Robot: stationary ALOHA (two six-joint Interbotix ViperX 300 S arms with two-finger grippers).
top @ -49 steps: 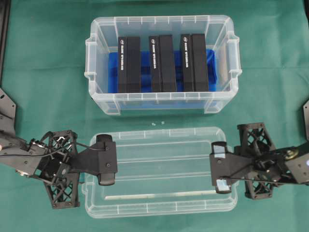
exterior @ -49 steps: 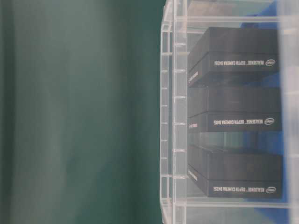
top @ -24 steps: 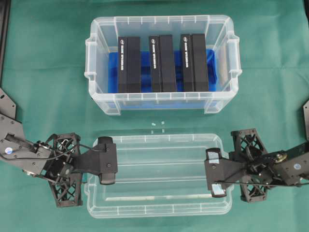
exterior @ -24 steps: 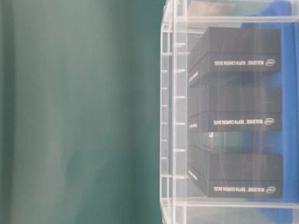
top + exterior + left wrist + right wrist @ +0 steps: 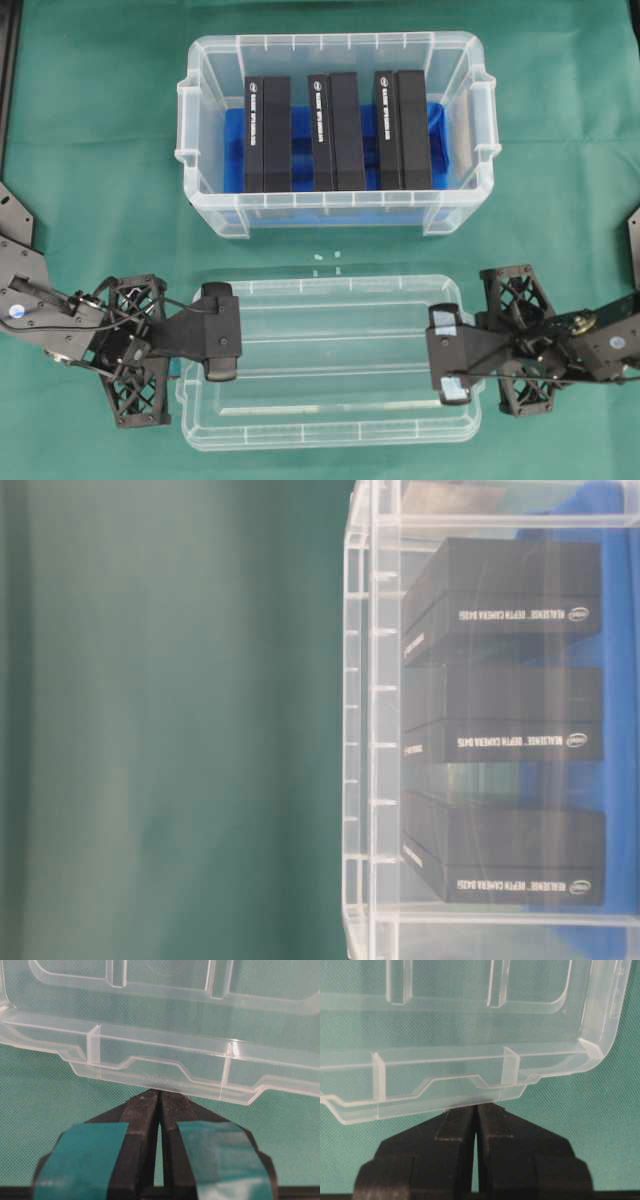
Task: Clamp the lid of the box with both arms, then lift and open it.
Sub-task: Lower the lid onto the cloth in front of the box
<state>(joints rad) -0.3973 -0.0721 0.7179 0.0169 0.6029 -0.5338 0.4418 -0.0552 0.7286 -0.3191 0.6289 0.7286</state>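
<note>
The light is bright and even, with no clear direction, and shadows on the green cloth (image 5: 100, 130) are soft and weak. The overhead view is sharp. The table-level view is blurred, mostly at 9 o'clock. Small white glare lies on the clear lid (image 5: 330, 410) and on the box (image 5: 330, 205) rim. In the wrist views the near fingers (image 5: 135, 1160) are slightly out of focus.

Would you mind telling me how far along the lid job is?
Done: the lid is off the box and lies in front of it, leaving the box open. In hand: the left gripper and right gripper are each shut, empty, at a short edge. Left: shift the lid into place, it seems.
</note>
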